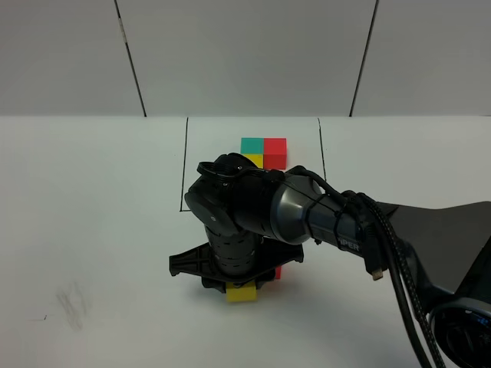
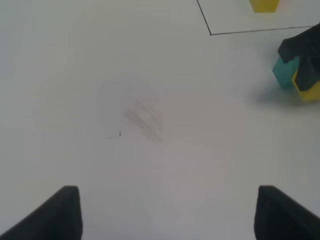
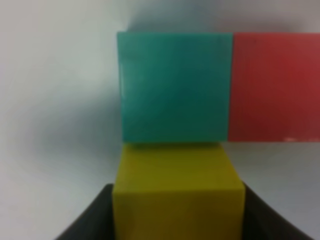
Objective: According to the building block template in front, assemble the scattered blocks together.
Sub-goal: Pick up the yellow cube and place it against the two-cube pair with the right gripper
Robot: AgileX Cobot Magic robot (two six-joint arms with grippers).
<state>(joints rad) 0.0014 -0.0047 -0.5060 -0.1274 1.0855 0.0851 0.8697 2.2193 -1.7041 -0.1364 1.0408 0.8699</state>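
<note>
A: What does the bench look like?

B: Plain white, with a faint grey smudge on its left part. A thin black outline frames the building block template at the back, and pale wall panels with dark seams stand behind.

A: And the scattered blocks?

B: Near the front, under the right arm. The right wrist view shows the teal cube and red cube touching side by side, the yellow cube against the teal one.

A: The hands?

B: The right hand is closed on the yellow cube (dark fingers flank it). The left hand stands wide, holding nothing, over bare bench.

A: Anything hidden?

B: From above, the arm covers the teal cube, most of the red one, and part of the template's yellow.
</note>
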